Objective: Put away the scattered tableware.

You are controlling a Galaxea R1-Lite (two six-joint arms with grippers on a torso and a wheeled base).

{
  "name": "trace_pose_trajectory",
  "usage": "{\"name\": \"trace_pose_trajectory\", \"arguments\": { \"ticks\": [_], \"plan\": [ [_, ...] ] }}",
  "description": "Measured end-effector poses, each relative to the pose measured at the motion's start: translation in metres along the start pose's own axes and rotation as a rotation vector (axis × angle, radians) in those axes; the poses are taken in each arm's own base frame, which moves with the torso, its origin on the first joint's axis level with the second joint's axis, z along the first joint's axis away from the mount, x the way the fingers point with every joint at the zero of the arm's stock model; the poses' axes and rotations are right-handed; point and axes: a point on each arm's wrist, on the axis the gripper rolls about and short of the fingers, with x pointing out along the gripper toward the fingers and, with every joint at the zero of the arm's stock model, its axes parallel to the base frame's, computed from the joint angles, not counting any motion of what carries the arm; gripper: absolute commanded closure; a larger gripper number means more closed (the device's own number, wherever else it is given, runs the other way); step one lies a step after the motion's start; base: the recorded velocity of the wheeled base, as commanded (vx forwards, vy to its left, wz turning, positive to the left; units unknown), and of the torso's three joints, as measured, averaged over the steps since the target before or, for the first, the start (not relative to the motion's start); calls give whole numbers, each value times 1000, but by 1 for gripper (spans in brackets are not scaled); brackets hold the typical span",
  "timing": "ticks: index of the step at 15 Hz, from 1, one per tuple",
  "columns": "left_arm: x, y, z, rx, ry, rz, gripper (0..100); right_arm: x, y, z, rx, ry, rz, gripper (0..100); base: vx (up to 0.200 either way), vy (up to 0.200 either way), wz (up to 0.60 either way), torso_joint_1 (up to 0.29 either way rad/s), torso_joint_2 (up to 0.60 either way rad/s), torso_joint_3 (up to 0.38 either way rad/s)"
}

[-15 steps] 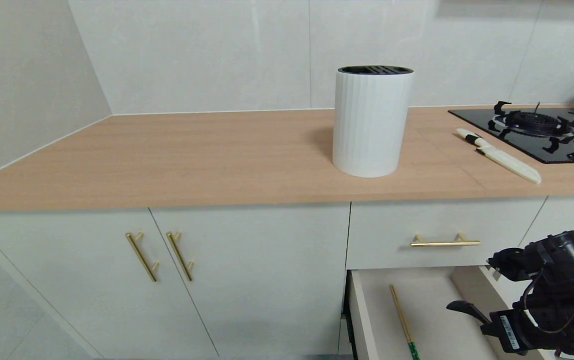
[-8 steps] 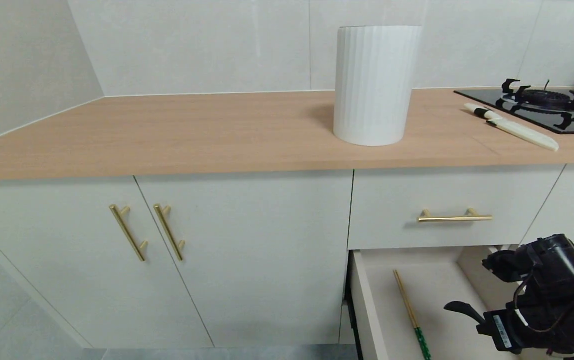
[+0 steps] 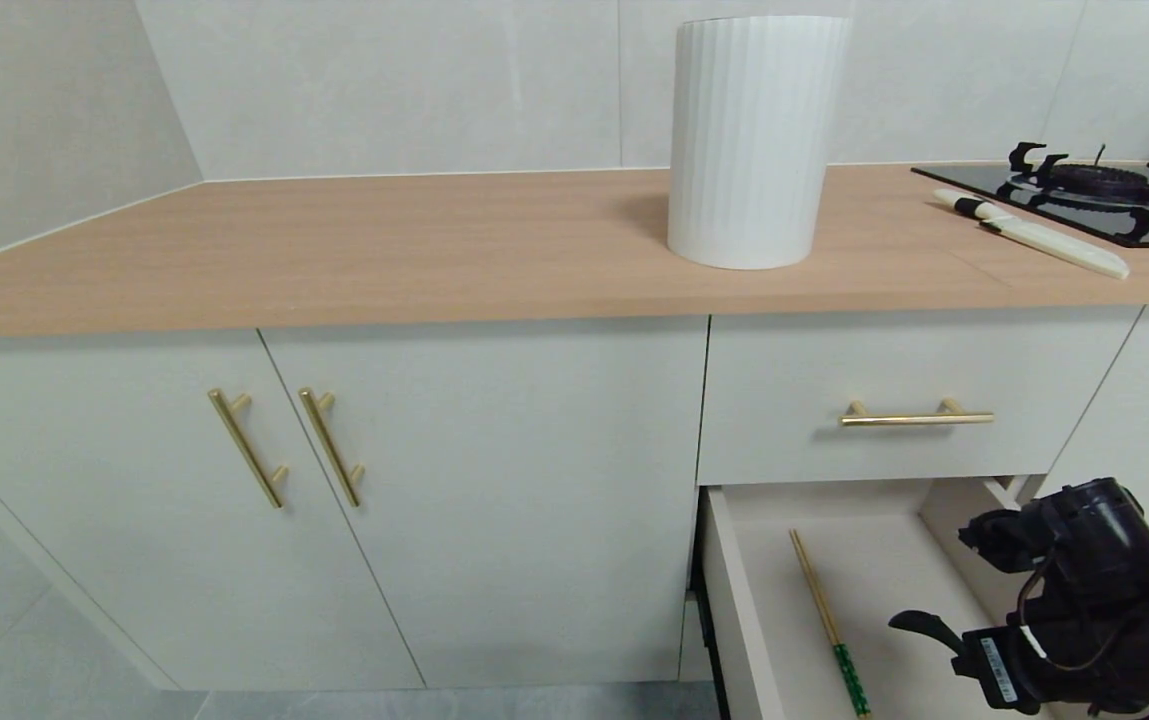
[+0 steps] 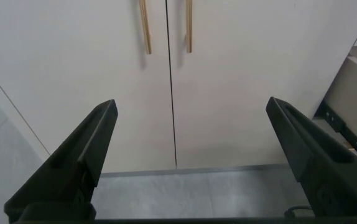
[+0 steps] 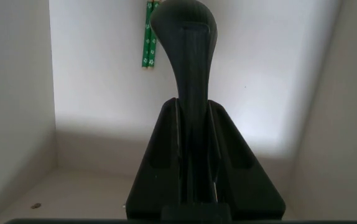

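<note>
While my right gripper (image 3: 919, 626) hangs clenched on a black utensil over the open drawer (image 3: 734, 610) holding the chopsticks (image 3: 827, 622), lifting out carelessly could clip the drawer's wall. My left gripper (image 4: 191, 109) is spread wide. The knife (image 3: 1034, 237) lies on the counter (image 3: 384, 240) beside the hob (image 3: 1084, 190).

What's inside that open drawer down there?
A pair of chopsticks with green ends lies on the drawer floor. The right end effector hides the drawer's near right part.

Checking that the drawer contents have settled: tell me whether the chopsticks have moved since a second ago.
No. The chopsticks lie where they did, along the drawer by its left wall; only the camera shifted.
</note>
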Motion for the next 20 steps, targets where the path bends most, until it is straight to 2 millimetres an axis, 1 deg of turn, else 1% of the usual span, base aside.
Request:
{"name": "trace_pose_trajectory", "arguments": {
  "ticks": [2, 4, 6, 9, 11, 14, 17, 20],
  "plan": [
    [0, 0, 0, 0, 0, 0, 0, 4, 0, 3, 2, -14, 0, 100, 0, 0, 0, 0, 0, 0],
    [0, 0, 0, 0, 0, 0, 0, 16, -1, 9, 9, -46, -11, 100, 0, 0, 0, 0, 0, 0],
    [0, 0, 0, 0, -1, 0, 0, 37, -3, 15, 17, -77, -51, 100, 0, 0, 0, 0, 0, 0],
    [0, 0, 0, 0, 0, 0, 0, 78, -5, 19, 37, -129, -97, 100, 0, 0, 0, 0, 0, 0],
    [0, 0, 0, 0, 0, 0, 0, 101, -6, 15, 47, -137, -109, 100, 0, 0, 0, 0, 0, 0],
    [0, 0, 0, 0, 0, 0, 0, 127, -7, 9, 49, -141, -125, 100, 0, 0, 0, 0, 0, 0],
    [0, 0, 0, 0, 0, 0, 0, 144, -8, 2, 50, -146, -161, 100, 0, 0, 0, 0, 0, 0],
    [0, 0, 0, 0, 0, 0, 0, 150, -8, -2, 51, -134, -165, 100, 0, 0, 0, 0, 0, 0]
  ]
}}
